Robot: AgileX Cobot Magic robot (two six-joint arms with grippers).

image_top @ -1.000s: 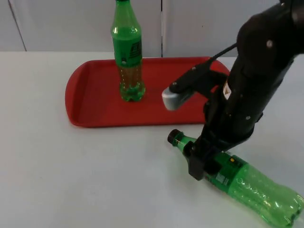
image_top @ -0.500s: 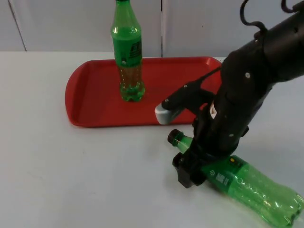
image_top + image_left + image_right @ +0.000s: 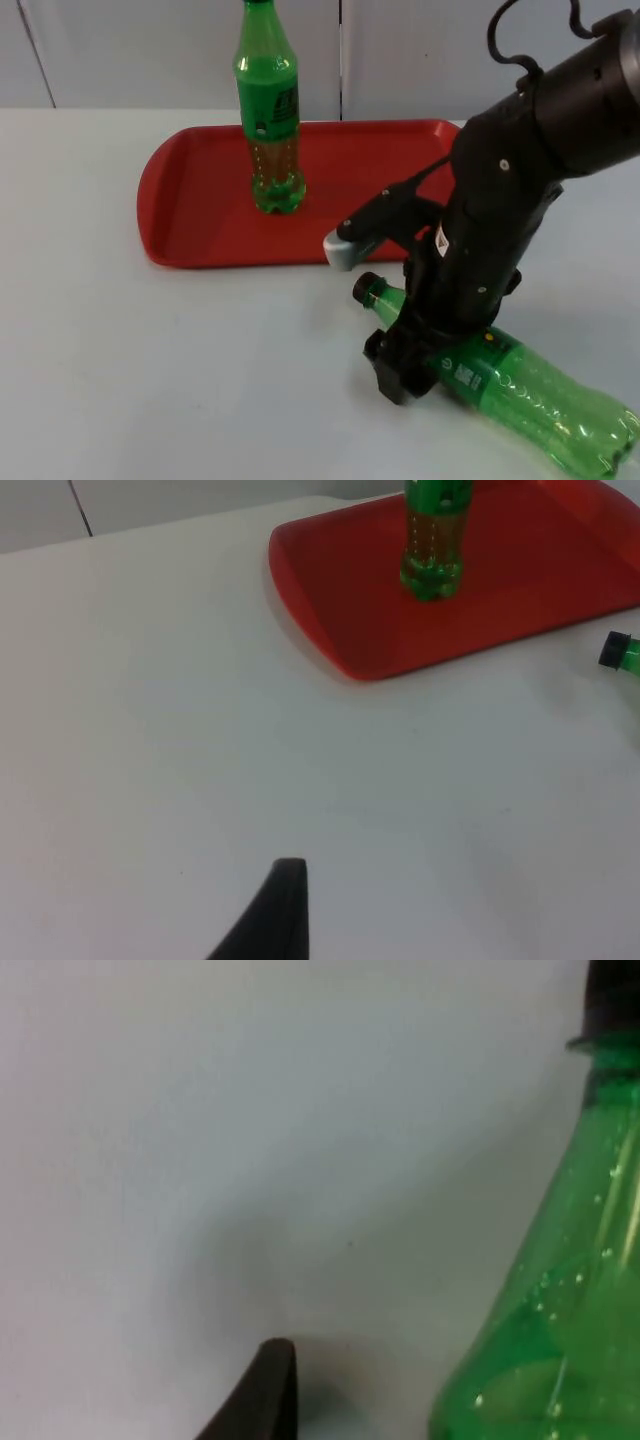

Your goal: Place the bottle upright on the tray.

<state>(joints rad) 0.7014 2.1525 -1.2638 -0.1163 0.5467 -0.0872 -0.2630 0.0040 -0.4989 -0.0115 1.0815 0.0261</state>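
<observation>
A green bottle (image 3: 530, 395) lies on its side on the white table, its black cap (image 3: 364, 288) pointing toward the red tray (image 3: 200, 200). My right gripper (image 3: 400, 365) is down over the bottle's shoulder near the neck. In the right wrist view one black fingertip (image 3: 268, 1385) stands beside the green bottle (image 3: 560, 1290) with a gap of table between them, so the gripper is open. My left gripper (image 3: 285, 920) waits high over bare table, well away from the tray (image 3: 520, 600) and the lying bottle's cap (image 3: 620, 652).
A second green bottle (image 3: 268, 110) stands upright on the tray's back left part, also seen from the left wrist (image 3: 433, 540). The tray's right half is bare. The grey partition wall (image 3: 120, 50) closes the table behind the tray.
My right arm has swung left and lowered, bringing its gripper along the lying bottle toward the neck. The bottle and the tray have stayed in place.
</observation>
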